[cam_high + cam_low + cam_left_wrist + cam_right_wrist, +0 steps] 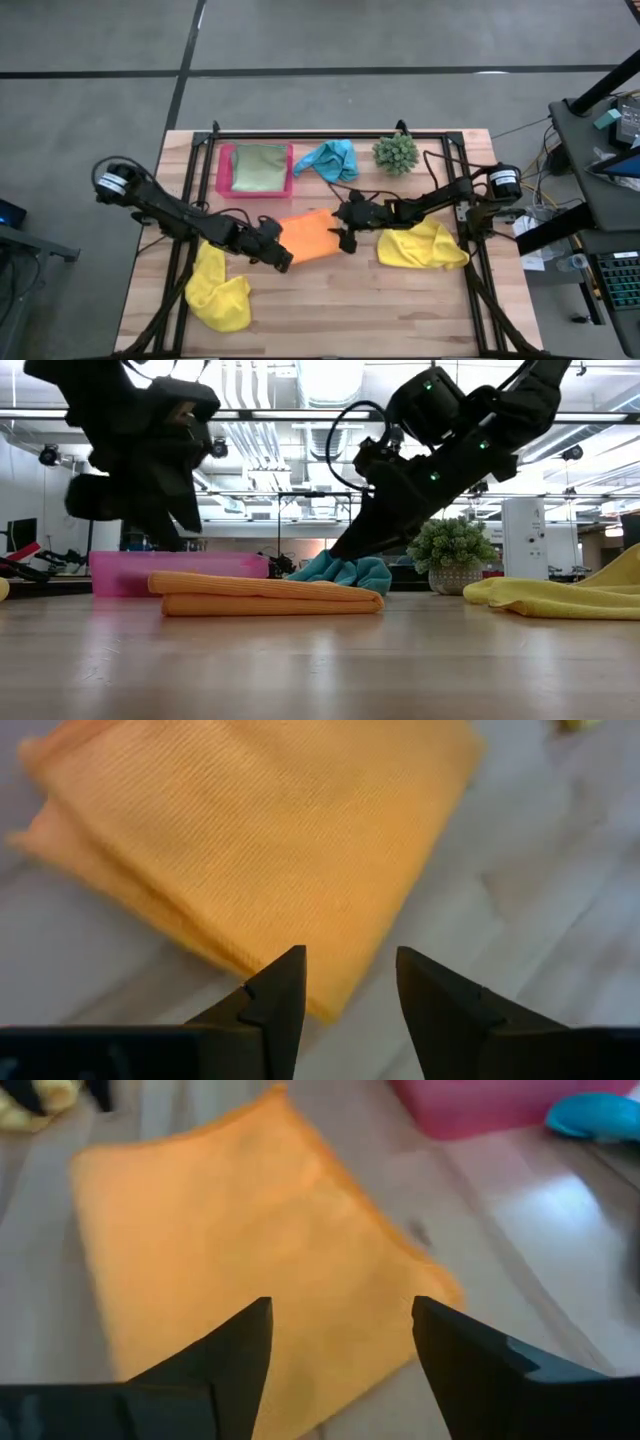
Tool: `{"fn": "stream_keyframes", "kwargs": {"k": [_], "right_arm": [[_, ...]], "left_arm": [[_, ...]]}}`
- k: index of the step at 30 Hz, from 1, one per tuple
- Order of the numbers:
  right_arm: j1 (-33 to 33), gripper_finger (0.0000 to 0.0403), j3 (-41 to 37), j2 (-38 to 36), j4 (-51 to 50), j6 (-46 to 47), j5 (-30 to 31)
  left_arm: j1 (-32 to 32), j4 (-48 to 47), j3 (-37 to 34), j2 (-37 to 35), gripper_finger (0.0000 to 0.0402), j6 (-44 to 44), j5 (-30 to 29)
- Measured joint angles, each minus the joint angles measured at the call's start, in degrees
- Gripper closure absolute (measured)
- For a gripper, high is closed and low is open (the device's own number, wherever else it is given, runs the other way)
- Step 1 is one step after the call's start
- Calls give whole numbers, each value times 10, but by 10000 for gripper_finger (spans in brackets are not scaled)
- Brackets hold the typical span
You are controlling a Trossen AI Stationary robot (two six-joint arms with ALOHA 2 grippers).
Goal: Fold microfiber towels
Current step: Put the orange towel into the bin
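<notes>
High view shows the orange towel [310, 235] lying folded at the middle of the wooden table [330, 310], with one hand at each side of it. Left hand [283, 258] sits at the towel's near-left corner, fingers parted around nothing. Right hand [347, 240] hangs over the towel's right edge, fingers spread wide and empty. From the low view the orange towel [265, 594] rests flat in two layers. A light green towel [259, 167] lies in the pink tray [224, 172] at the back, the turquoise towel [330, 158] beside the tray, and the plant ball [396, 152] farther right. One yellow towel [217, 290] lies crumpled front left, another yellow towel [420, 246] at right.
</notes>
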Motion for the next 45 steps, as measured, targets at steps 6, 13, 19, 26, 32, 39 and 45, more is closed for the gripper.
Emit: {"fn": "stream_keyframes", "kwargs": {"k": [6, 13, 19, 26, 32, 39, 45], "right_arm": [[-12, 155, 0, -2, -14, 30, -1], [-12, 143, 43, -19, -206, 124, -6], [-12, 135, 65, -26, -257, 144, -49], [-14, 135, 65, -24, -253, 171, -65], [-14, 126, 49, -9, -211, 217, -68], [-15, 131, 44, 20, -144, 242, -67], [-17, 132, 44, 42, -96, 249, -78]], "left_arm": [[1, -1, -22, -44, 260, -62, -7], [1, 20, -62, -54, 260, -133, 4], [6, 51, -98, -53, 260, -163, -2], [9, 80, -134, -52, 260, -187, -42], [11, 152, -156, -47, 260, -176, -68], [24, 206, -175, -9, 260, -177, -74], [32, 286, -173, 47, 260, -173, -77]]}}
